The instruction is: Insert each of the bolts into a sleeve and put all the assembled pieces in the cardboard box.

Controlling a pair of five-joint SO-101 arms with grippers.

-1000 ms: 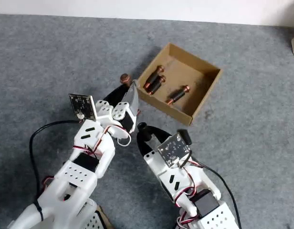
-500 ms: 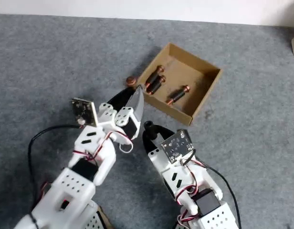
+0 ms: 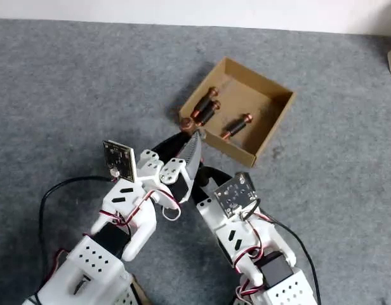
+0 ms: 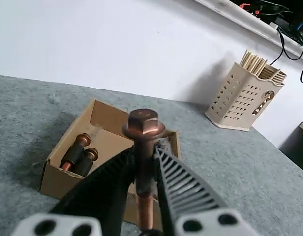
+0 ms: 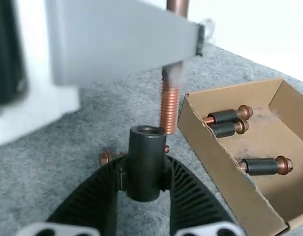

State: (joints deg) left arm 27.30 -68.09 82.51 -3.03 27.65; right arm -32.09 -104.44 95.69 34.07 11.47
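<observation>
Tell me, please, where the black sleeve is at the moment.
In the right wrist view, the black sleeve stands upright in the right gripper's shut jaws, beside the cardboard box's outer wall, the left gripper's copper bolt tip near its open top.

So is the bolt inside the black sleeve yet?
Not yet. The bolt stands upright, its threaded tip level with the rim of the sleeve, whose hole looks empty.

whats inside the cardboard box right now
Three assembled pieces lie in the cardboard box: two side by side, one apart. In the high view a held bolt overlaps its left corner, hiding a little there.
</observation>
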